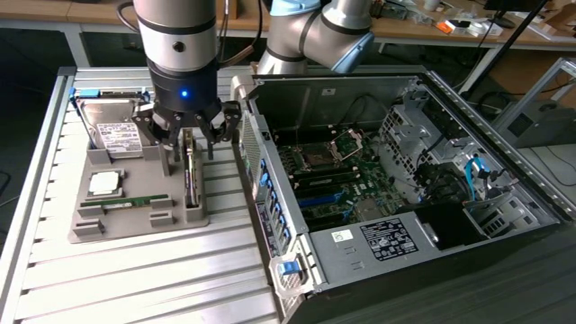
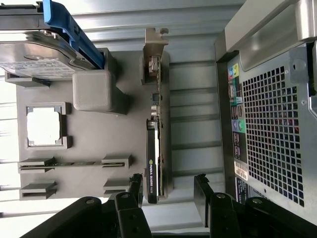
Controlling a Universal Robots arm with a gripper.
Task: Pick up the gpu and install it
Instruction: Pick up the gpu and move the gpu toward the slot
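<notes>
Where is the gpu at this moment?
In the exterior view the gpu stands on edge in the gray holder tray, on its side nearest the open computer case, directly under the open gripper.

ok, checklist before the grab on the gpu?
1. Fingers open: ok.
2. Fingers either side of the gpu: ok, the card's end lies between them in the wrist view.
3. Gpu centred between fingers: not ok, it sits nearer one finger.
4. Gpu upright on edge in the tray: ok.
5. Case side open, board exposed: ok.
6. Target slot on the board free: cannot tell.
</notes>
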